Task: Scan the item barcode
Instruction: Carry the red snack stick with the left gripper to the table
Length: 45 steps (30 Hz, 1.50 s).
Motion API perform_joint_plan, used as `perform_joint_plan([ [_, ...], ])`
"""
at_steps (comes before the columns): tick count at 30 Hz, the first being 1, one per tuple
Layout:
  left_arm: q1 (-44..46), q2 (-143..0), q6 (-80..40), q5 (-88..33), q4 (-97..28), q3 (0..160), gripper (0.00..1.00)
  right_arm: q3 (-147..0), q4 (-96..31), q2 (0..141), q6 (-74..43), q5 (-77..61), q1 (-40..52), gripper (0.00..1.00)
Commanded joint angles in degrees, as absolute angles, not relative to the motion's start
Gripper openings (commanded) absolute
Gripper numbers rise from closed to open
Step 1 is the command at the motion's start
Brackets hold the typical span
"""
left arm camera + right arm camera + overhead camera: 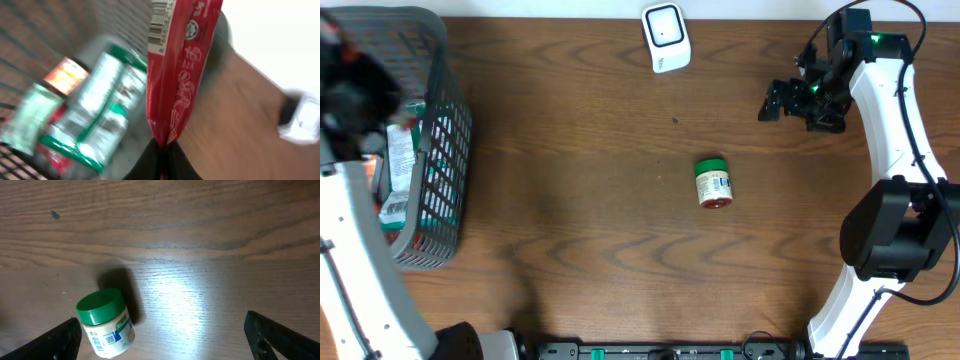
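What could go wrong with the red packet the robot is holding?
The left gripper pinches only the edge of the red packet, so it might slip and drop into the basket. The packet looks floppy, so its barcode may not face the scanner squarely.

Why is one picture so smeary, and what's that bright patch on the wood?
Left wrist view: the red packet is fairly sharp, while the basket packets behind it are smeared, probably by motion. Right wrist view: glare whitens the table beside the green-lidded jar, which throws a dark shadow. Overhead view: evenly lit, only the left arm over the basket blurs.
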State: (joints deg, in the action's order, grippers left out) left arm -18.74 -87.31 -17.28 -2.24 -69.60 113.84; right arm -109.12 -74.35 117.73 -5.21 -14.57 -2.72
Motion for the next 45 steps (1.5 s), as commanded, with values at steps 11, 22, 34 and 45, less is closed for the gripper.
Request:
perform_joint_plan([
  [11, 12.75, -90.35, -27.0, -3.86, -61.8, 86.96, 0.07, -110.08, -74.35, 117.64, -5.08, -14.83, -2.96, 0.99],
  [22, 27.81, -93.89, -32.23, -2.9, -33.52, 67.51, 0.07, -110.08, -74.35, 117.64, -5.08, -14.83, -2.96, 0.99],
  [34, 36.32, -104.51, -32.23, -1.89, -21.85, 67.51, 0.08, -110.08, -74.35, 117.64, -5.08, -14.83, -2.96, 0.99],
  [45, 37.32, -104.99, -27.86, -1.91, -25.26, 73.21, 0.44, -110.08, -74.35, 117.64, -5.08, -14.83, -2.96, 0.99],
])
